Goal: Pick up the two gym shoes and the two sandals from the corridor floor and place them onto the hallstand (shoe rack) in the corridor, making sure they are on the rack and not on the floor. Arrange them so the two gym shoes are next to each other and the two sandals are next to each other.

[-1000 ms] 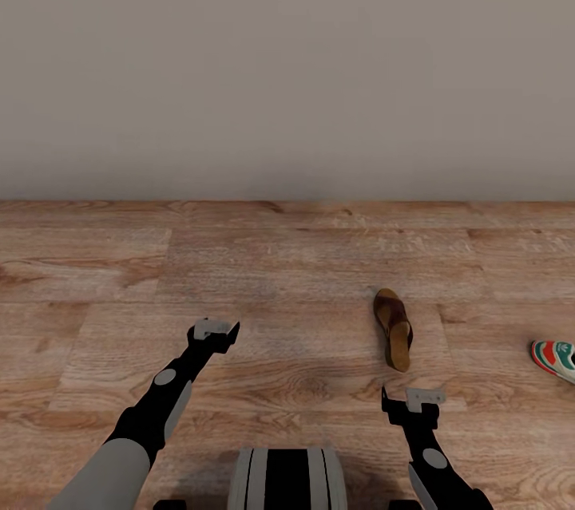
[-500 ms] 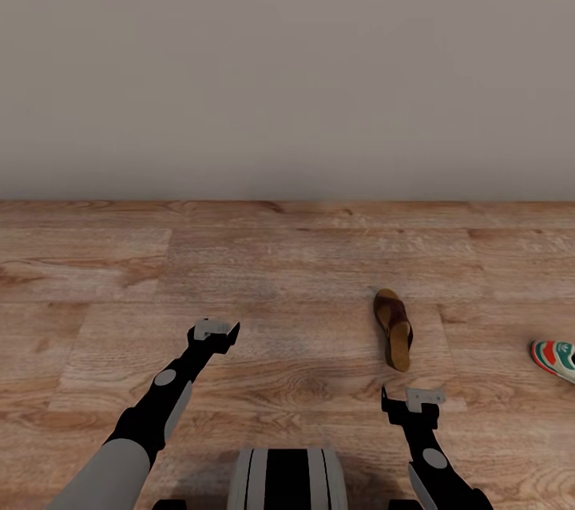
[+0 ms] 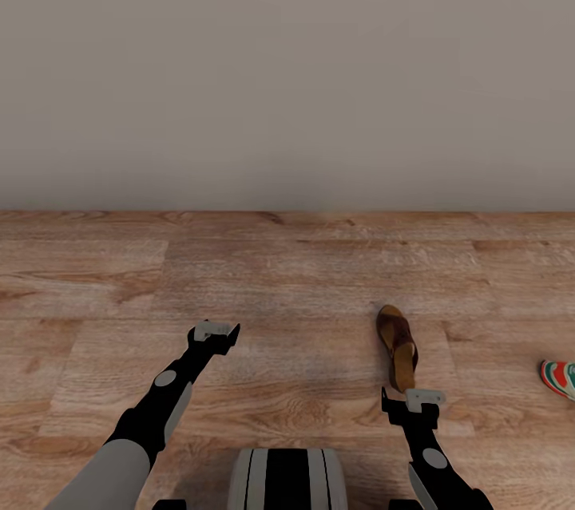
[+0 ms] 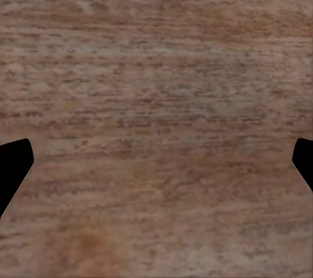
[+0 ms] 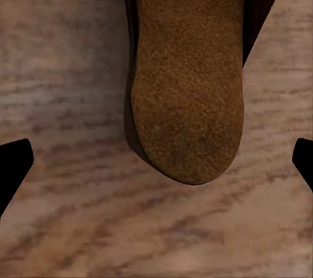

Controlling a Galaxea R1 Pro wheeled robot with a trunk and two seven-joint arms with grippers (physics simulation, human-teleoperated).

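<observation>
Right gripper (image 3: 406,398) hovers just short of the sandal (image 3: 398,345) on the floor (image 3: 303,270), fingers wide. Left gripper (image 3: 216,330) wide too, over bare planks. A gym shoe (image 3: 561,378) lies far right.

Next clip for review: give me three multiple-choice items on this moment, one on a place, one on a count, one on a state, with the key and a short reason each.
1. In the head view, the sandal lies
A. just ahead of the right gripper
B. beside the left gripper
C. against the wall

2. How many sandals show on the floor?
A. none
B. one
C. three

3. The right gripper's fingers are
A. clamped on the sandal
B. shut on nothing
C. spread, holding nothing

Key: 1 A, the sandal sits right beyond that gripper. 2 B, a single brown sandal, plus part of a gym shoe at the right edge. 3 C, the right wrist view has the fingers at opposite edges with floor and sandal between.
</observation>
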